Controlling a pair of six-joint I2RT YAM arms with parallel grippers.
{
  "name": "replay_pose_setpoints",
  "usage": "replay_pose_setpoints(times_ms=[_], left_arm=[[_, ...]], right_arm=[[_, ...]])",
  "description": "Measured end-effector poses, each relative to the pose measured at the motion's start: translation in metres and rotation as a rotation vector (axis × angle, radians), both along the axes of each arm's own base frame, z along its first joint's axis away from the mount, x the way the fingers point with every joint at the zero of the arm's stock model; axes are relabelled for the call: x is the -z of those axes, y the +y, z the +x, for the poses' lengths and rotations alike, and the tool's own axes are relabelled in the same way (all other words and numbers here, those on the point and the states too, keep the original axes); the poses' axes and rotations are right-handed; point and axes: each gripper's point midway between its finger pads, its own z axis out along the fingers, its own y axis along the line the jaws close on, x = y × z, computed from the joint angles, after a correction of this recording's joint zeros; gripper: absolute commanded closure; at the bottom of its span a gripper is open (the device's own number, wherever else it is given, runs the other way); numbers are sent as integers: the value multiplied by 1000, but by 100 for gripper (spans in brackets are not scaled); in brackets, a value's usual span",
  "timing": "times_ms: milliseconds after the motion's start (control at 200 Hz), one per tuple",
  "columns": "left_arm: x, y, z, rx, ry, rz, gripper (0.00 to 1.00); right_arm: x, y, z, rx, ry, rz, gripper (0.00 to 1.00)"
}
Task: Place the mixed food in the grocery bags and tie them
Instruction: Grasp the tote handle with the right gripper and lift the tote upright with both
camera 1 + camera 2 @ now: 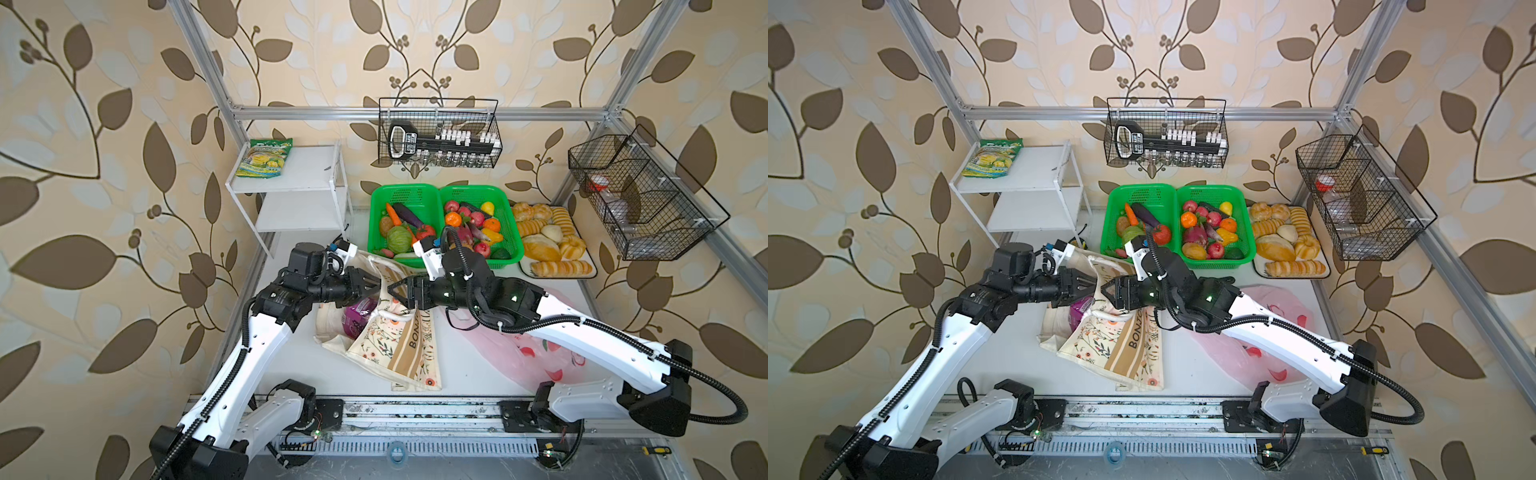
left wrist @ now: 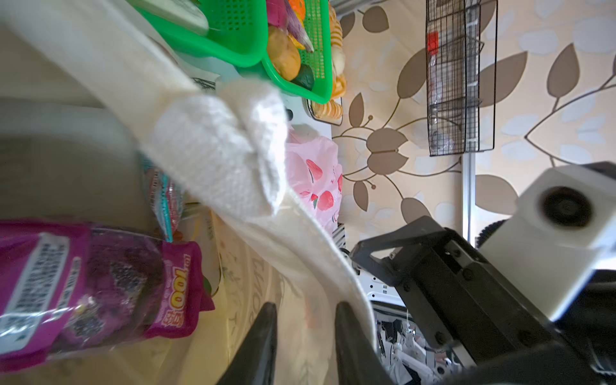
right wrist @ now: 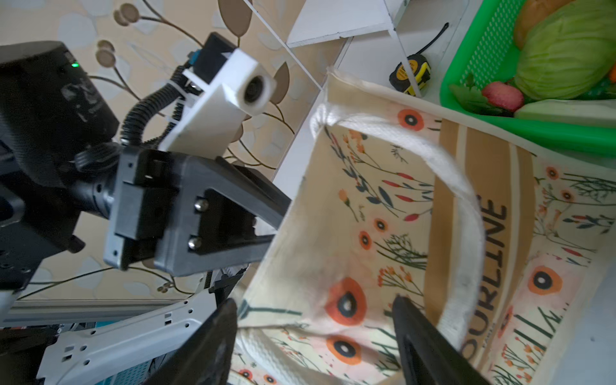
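The cream tote (image 1: 399, 345) (image 1: 1121, 345) lies slumped mid-table, mouth toward the baskets. A purple grape packet (image 1: 359, 318) (image 2: 100, 283) and a teal packet (image 2: 163, 200) lie inside it. My left gripper (image 1: 374, 286) (image 2: 306, 333) is at the tote's rim, its jaws narrowly apart with tote cloth between them. Facing it, my right gripper (image 1: 395, 293) (image 3: 316, 320) stands wide open around the tote's printed wall (image 3: 383, 200) and white strap (image 3: 466, 213). The pink plastic bag (image 1: 532, 353) (image 2: 310, 176) lies flat under the right arm. Cabbage (image 1: 399, 239) (image 3: 566, 50) and tomato (image 1: 426, 232) sit in a green basket.
Two green baskets (image 1: 444, 253) of produce stand behind the tote, with a bread tray (image 1: 592, 270) to their right. A white shelf (image 1: 291, 174) at back left carries a yellow-green snack packet (image 1: 266, 160). Wire baskets (image 1: 440, 133) (image 1: 640, 199) hang on the walls. A tape measure (image 3: 411, 73) lies by the shelf.
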Motion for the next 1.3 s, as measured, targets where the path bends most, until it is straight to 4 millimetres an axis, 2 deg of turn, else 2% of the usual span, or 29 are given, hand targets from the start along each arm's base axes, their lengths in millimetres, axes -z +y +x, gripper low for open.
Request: replay_pose_setpoints(times_ms=[185,455,645,755,795,825,975,1035,1095,1140,1180,1300], left_arm=[[-2,-20,4,39,-1,-26,74],[2,-40,6,78,1,-23,76],[2,-56,7,93,-1,-16,77],[-5,-62,7,105,-20,-21,77],[-10,-63,7,107,-33,-23,76],[-15,-63,7,109,-45,-26,75],[-39,-63,7,114,-119,-27,58],[-46,-59,7,102,-155,-3,39],[-51,-50,8,60,-180,41,26],[-53,-37,10,4,-216,102,15],[-52,-21,13,-71,-230,162,10],[-42,40,11,-310,-240,362,1]], right_arm=[[3,4,-6,0,1,-22,28],[12,-9,-2,55,-1,-89,38],[9,-20,-3,82,-10,-112,73],[6,-29,-3,105,-23,-116,94],[6,-35,-3,112,-33,-122,100],[7,-39,-3,123,-31,-120,100],[12,-65,3,184,-36,-133,100],[16,-75,5,207,-34,-141,100],[19,-85,8,230,-30,-148,100],[20,-91,10,244,-28,-149,100],[22,-96,11,256,-26,-151,100],[26,-108,12,283,-19,-151,100]])
